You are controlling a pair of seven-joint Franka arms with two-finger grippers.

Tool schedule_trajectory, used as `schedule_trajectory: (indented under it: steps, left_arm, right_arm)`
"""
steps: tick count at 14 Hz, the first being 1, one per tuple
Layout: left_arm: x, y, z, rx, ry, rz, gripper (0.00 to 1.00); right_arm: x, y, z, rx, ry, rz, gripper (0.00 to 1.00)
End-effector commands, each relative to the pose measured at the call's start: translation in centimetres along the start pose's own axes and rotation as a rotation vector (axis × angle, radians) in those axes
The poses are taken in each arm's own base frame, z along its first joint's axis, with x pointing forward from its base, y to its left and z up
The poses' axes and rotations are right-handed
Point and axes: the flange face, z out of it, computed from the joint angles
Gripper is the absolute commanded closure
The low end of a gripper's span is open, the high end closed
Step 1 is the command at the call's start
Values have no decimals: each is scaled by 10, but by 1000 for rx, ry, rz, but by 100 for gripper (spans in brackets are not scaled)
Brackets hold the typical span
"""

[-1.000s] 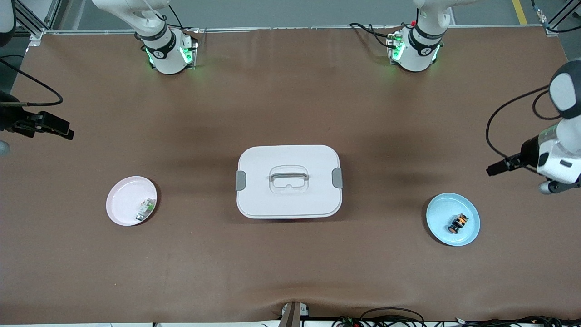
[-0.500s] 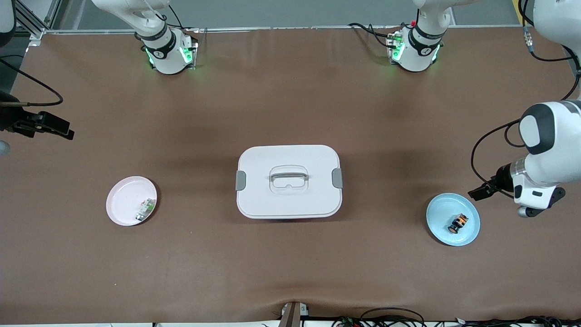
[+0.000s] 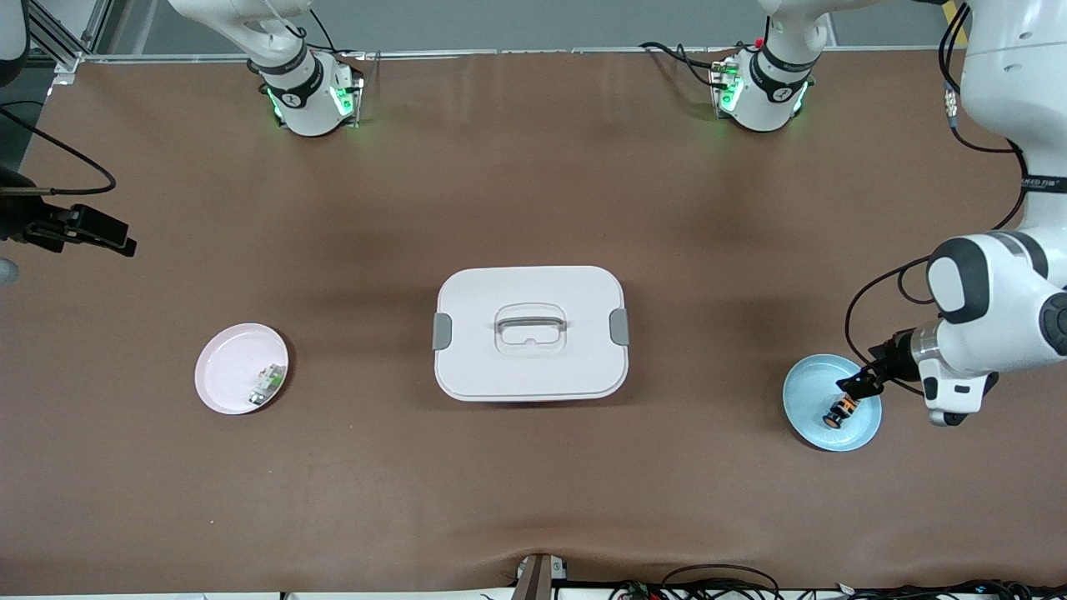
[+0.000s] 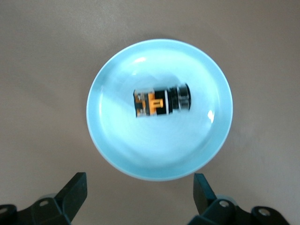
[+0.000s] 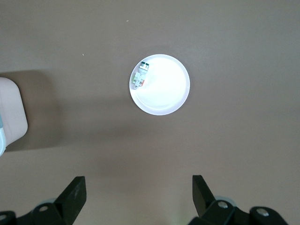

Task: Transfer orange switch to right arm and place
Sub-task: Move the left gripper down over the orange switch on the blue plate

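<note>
Hovering over orange switch [image 4: 161, 101]: left end effector [image 4: 139, 197] wide; right end effector [image 5: 138, 197] wide.

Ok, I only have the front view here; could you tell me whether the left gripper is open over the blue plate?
Observer: Yes, the left gripper is open, with its fingers spread wide and nothing between them.
Operator: Thank you. How does the switch lie?
Observer: The switch lies on its side near the middle of the blue plate.
Operator: And is the right gripper ready?
Observer: The right gripper is open and empty. It waits over the table, and its wrist view looks down on the pink plate.
</note>
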Motion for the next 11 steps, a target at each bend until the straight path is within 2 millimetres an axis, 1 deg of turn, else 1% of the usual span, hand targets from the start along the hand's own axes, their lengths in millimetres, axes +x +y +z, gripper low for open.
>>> schedule_trajectory:
  steps: [1,4,8,11]
  left_arm:
    - [11,10,13,-38,38,-93,0]
    - [19,8,26,-66,70,-107,0]
    - [24,13,47,-91,112,-98,0]
    - [26,13,57,-99,127,-89,0]
  right_arm:
    - [2,-1,-4,-5,4,4,0]
    - [2,-2,-4,-5,4,3,0]
    - [2,-1,-4,-5,4,4,0]
    - [2,-2,-4,-5,4,3,0]
